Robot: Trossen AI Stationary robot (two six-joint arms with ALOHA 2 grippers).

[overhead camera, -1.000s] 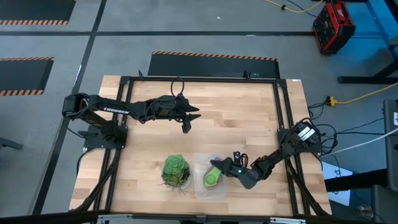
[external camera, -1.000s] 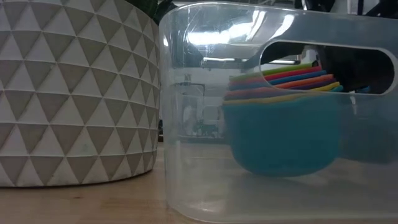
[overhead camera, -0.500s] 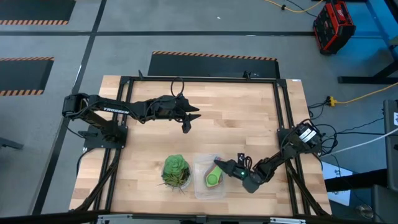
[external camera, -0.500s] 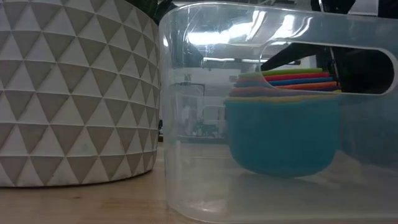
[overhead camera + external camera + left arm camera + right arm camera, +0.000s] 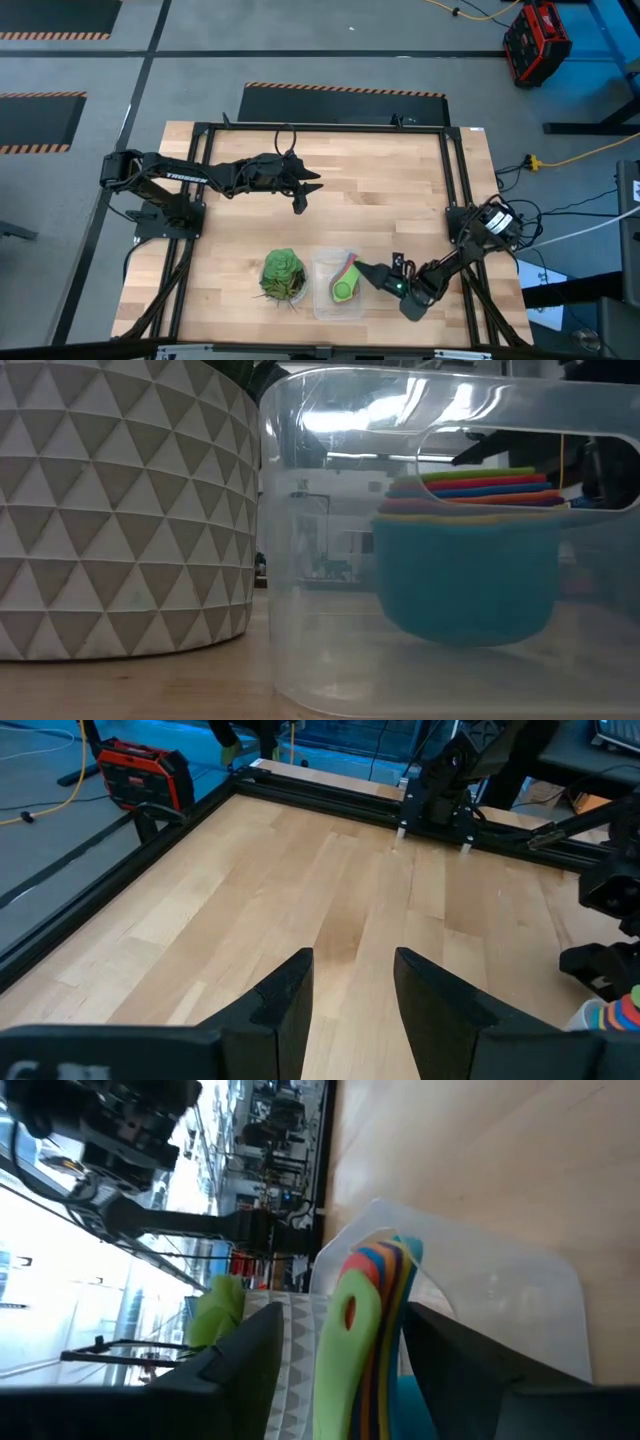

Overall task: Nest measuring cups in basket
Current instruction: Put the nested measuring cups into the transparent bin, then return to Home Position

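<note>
Right gripper (image 5: 366, 271) sits just beside the basket (image 5: 322, 300), fingers spread, with the measuring cups' (image 5: 343, 287) handles between them but not gripped. Cups sit stacked inside the basket, mostly hidden under the green one. Left gripper (image 5: 302, 196) hangs well apart, fingers spread.

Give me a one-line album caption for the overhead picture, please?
Nested measuring cups sit in the clear basket beside a leafy plant; the right gripper is open alongside, the left gripper waits mid-table.
</note>
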